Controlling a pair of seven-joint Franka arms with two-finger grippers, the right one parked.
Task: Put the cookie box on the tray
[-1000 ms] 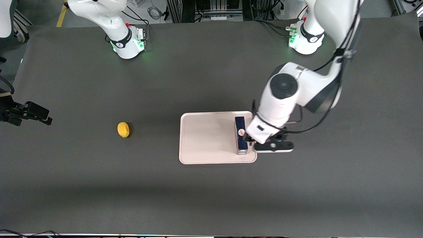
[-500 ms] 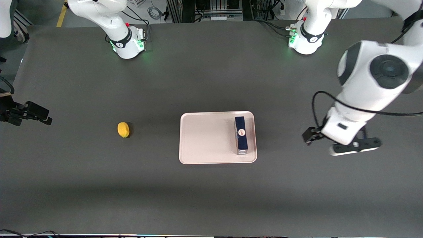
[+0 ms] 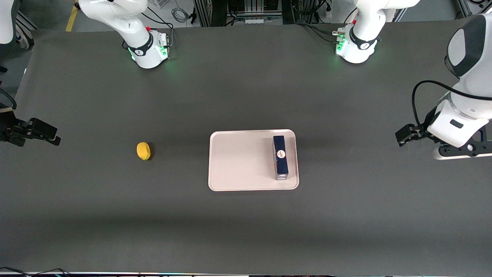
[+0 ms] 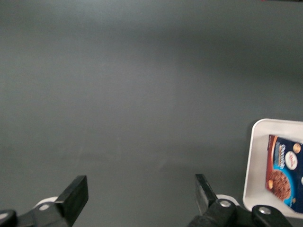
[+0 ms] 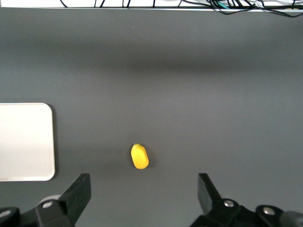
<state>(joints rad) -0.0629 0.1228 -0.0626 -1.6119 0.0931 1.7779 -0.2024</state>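
Since a second ago the gripper (image 4: 139, 198) has retreated toward its own desk end, jaws apart; cookie box (image 3: 281, 157) near tray (image 3: 238, 161) rim could topple if bumped.

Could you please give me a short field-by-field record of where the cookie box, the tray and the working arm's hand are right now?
cookie box: standing on its long narrow side on the tray, along the edge toward the working arm's end
tray: flat on the dark table mat, mid-table
hand: open, holding nothing, above bare mat toward the working arm's end, well apart from the tray
yellow lump: on the mat toward the parked arm's end
task state: box on tray, released
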